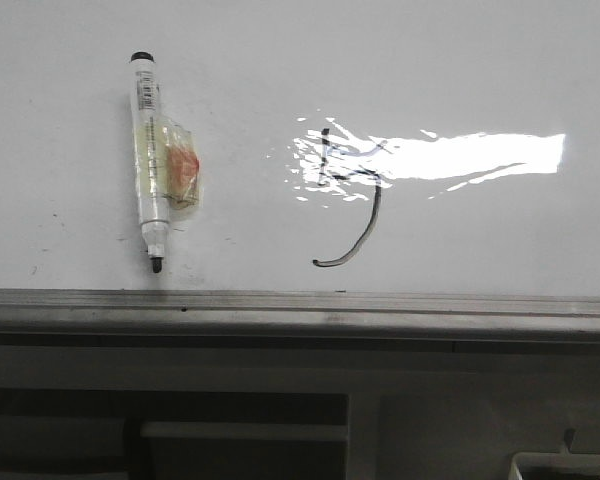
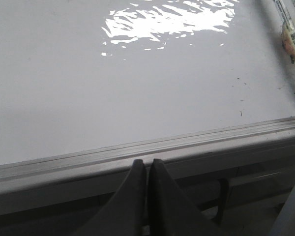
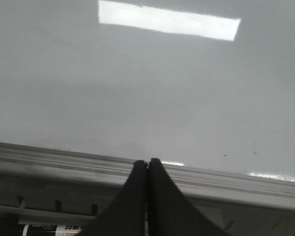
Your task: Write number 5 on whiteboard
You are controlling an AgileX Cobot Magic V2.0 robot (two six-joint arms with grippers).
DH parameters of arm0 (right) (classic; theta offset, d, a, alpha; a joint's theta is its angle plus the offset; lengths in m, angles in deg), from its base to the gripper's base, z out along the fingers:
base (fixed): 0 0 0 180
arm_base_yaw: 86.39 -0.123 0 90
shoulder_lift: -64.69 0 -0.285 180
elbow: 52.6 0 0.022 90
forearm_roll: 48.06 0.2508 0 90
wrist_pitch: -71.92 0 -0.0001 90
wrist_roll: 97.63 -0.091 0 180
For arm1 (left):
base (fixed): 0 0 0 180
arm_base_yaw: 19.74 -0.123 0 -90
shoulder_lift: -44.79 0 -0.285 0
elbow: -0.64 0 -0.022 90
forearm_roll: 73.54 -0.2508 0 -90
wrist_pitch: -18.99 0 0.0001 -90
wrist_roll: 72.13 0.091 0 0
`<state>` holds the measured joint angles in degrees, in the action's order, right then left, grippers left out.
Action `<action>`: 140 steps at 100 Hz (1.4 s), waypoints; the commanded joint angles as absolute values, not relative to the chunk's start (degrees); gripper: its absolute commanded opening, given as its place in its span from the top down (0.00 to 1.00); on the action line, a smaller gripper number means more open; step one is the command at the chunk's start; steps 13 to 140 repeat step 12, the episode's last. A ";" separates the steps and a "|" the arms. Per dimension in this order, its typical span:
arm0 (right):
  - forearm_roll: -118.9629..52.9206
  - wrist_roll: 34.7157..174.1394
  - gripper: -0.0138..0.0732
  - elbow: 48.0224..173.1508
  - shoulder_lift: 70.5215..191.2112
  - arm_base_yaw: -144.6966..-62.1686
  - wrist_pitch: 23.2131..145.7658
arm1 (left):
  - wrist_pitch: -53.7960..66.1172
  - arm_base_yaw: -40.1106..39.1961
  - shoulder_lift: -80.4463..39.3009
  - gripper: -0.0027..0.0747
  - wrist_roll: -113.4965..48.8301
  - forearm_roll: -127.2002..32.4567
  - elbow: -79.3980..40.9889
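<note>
Black hand-drawn number 5 (image 1: pixel 350 200) on glossy white whiteboard (image 1: pixel 480 240); white marker pen (image 1: pixel 152 160) laid aside, uncapped; left gripper (image 2: pixel 146 164) and right gripper (image 3: pixel 147 164) closed, empty, parked off-board—writing judged complete.

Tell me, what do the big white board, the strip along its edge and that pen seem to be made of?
The whiteboard looks like a glossy coated panel: it mirrors a ceiling light sharply. Its edge rail seems brushed grey metal, probably aluminium, dull and ridged. The marker looks like white plastic with a black cap, with clear shiny tape or film around its middle.
</note>
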<state>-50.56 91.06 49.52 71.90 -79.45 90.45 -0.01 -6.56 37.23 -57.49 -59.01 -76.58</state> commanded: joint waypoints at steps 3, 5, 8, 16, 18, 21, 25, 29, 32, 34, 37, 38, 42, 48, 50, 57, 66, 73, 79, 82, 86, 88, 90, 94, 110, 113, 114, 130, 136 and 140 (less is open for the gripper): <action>-51.14 90.93 0.92 48.21 70.90 -79.80 89.62 | 3.43 -6.74 38.70 0.99 -57.98 -58.20 -77.97; -51.14 90.93 0.92 48.21 70.90 -79.80 89.62 | 3.43 -6.74 38.70 0.99 -57.98 -58.20 -77.97; -51.14 90.93 0.92 48.21 70.90 -79.80 89.62 | 3.43 -6.74 38.70 0.99 -57.98 -58.20 -77.97; -51.14 90.93 0.92 48.21 70.90 -79.80 89.62 | 3.43 -6.74 38.70 0.99 -57.98 -58.20 -77.97; -51.14 90.93 0.92 48.21 70.90 -79.80 89.62 | 3.43 -6.74 38.70 0.99 -57.98 -58.20 -77.97; -51.14 90.93 0.92 48.21 70.90 -79.80 89.62 | 3.43 -6.74 38.70 0.99 -57.98 -58.20 -77.97; -51.14 90.93 0.92 48.21 70.90 -79.80 89.62 | 3.43 -6.74 38.70 0.99 -57.98 -58.20 -77.97; -51.14 90.93 0.92 48.21 70.90 -79.80 89.62 | 3.43 -6.74 38.70 0.99 -57.98 -58.20 -77.97; -51.14 90.93 0.92 48.21 70.90 -79.80 89.62 | 3.43 -6.74 38.70 0.99 -57.98 -58.20 -77.97; -51.14 90.93 0.92 48.21 70.90 -79.80 89.62 | 3.43 -6.74 38.70 0.99 -57.98 -58.20 -77.97; -51.14 90.93 0.92 48.21 70.90 -79.80 89.62 | 3.43 -6.74 38.70 0.99 -57.98 -58.20 -77.97; -51.14 90.93 0.92 48.21 70.90 -79.80 89.62 | 3.43 -6.74 38.70 0.99 -57.98 -58.20 -77.97; -51.14 90.93 0.92 48.21 70.90 -79.80 89.62 | 3.43 -6.74 38.70 0.99 -57.98 -58.20 -77.97; -51.14 90.93 0.92 48.21 70.90 -79.80 89.62 | 3.43 -6.74 38.70 0.99 -57.98 -58.20 -77.97; -51.14 90.93 0.92 48.21 70.90 -79.80 89.62 | 3.43 -6.74 38.70 0.99 -57.98 -58.20 -77.97; -51.14 90.93 0.92 48.21 70.90 -79.80 89.62 | 3.43 -6.74 38.70 0.99 -57.98 -58.20 -77.97; -51.14 90.93 0.92 48.21 70.90 -79.80 89.62 | 3.43 -6.74 38.70 0.99 -57.98 -58.20 -77.97; -51.14 90.93 0.92 48.21 70.90 -79.80 89.62 | 3.43 -6.74 38.70 0.99 -57.98 -58.20 -77.97; -51.14 90.93 0.92 48.21 70.90 -79.80 89.62 | 3.43 -6.74 38.70 0.99 -57.98 -58.20 -77.97; -51.14 90.93 0.92 48.21 70.90 -79.80 89.62 | 3.43 -6.74 38.70 0.99 -57.98 -58.20 -77.97; -51.14 90.93 0.92 48.21 70.90 -79.80 89.62 | 3.43 -6.74 38.70 0.99 -57.98 -58.20 -77.97; -51.14 90.93 0.92 48.21 70.90 -79.80 89.62 | 3.43 -6.74 38.70 0.99 -57.98 -58.20 -77.97; -51.14 90.93 0.92 48.21 70.90 -79.80 89.62 | 3.43 -6.74 38.70 0.99 -57.98 -58.20 -77.97; -51.14 90.93 0.92 48.21 70.90 -79.80 89.62 | 3.43 -6.74 38.70 0.99 -57.98 -58.20 -77.97; -51.14 90.93 0.92 48.21 70.90 -79.80 89.62 | 3.43 -6.74 38.70 0.99 -57.98 -58.20 -77.97; -51.14 90.93 0.92 48.21 70.90 -79.80 89.62 | 3.43 -6.74 38.70 0.99 -57.98 -58.20 -77.97; -51.14 90.93 0.92 48.21 70.90 -79.80 89.62 | 3.43 -6.74 38.70 0.99 -57.98 -58.20 -77.97; -51.14 90.93 0.92 48.21 70.90 -79.80 89.62 | 3.43 -6.74 38.70 0.99 -57.98 -58.20 -77.97; -51.14 90.93 0.92 48.21 70.90 -79.80 89.62 | 3.43 -6.74 38.70 0.99 -57.98 -58.20 -77.97; -51.14 90.93 0.92 48.21 70.90 -79.80 89.62 | 3.43 -6.74 38.70 0.99 -57.98 -58.20 -77.97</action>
